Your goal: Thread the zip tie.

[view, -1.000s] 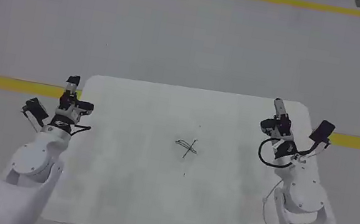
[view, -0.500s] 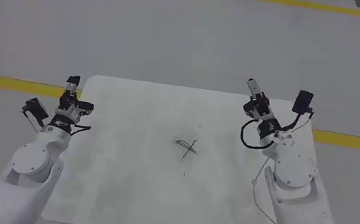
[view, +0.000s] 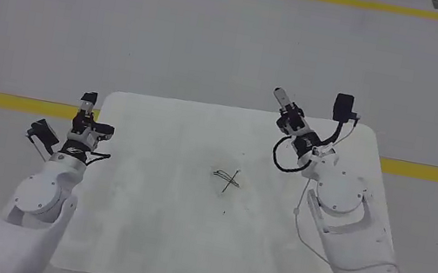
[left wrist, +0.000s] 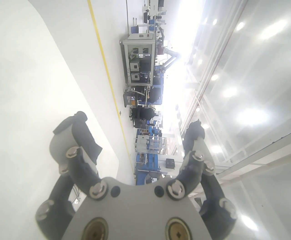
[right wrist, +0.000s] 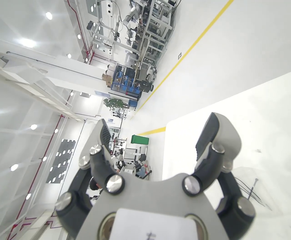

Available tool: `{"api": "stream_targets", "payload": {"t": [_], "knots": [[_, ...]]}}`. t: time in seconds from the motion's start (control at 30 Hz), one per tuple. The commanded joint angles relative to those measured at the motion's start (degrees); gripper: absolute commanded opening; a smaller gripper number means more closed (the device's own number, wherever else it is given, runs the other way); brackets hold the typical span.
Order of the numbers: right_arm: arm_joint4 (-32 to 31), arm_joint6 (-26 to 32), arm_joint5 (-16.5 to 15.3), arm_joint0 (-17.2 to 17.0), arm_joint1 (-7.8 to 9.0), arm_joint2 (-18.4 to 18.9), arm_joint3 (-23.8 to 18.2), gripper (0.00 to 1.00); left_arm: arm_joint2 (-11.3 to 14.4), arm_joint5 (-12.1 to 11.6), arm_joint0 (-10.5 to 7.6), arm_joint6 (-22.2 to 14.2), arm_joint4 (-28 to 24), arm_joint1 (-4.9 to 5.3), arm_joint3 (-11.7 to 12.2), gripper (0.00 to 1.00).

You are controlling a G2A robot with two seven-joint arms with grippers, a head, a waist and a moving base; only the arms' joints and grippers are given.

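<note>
A white table [view: 151, 222] bears thin dark zip ties [view: 227, 179], crossed, near its middle.

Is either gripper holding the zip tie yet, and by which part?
Nothing held: left gripper and right gripper are open, empty; zip tie lies on the table.

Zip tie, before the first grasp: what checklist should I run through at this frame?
1. The zip tie lies free near the middle of the table: ok.
2. The left hand is open and empty: ok.
3. The right hand is open and empty: ok.
4. A hand is over the zip tie: not ok; left hand is beside the left edge, right hand at the far edge.
5. Head end told from tail: cannot tell.
</note>
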Motion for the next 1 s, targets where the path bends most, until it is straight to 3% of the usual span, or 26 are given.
{"api": "stream_targets", "payload": {"t": [0.0,0.2,0.37,0.73,0.8,0.97], "knots": [[-4.0,4.8,-1.3,1.3,0.30,-0.2,0.5,1.00,0.0,0.0,0.00,0.0,0.0,0.00,0.0,1.00],[-13.5,16.1,-3.3,7.2,0.68,-3.3,3.4,1.00,0.0,0.0,0.00,0.0,0.0,0.00,0.0,1.00],[-18.9,24.2,-6.4,11.4,0.30,-9.0,6.2,1.00,0.0,0.0,0.00,0.0,0.0,0.00,0.0,1.00],[-20.9,25.3,-7.1,12.0,0.40,-9.5,5.9,1.00,0.0,0.0,0.00,0.0,0.0,0.00,0.0,1.00],[-27.4,31.7,-9.1,14.9,0.75,-10.8,6.1,1.00,0.0,0.0,0.00,0.0,0.0,0.00,0.0,1.00],[-30.3,41.7,-11.5,19.3,0.47,-14.2,8.5,1.00,0.0,0.0,0.00,0.0,0.0,0.00,0.0,1.00]]}}
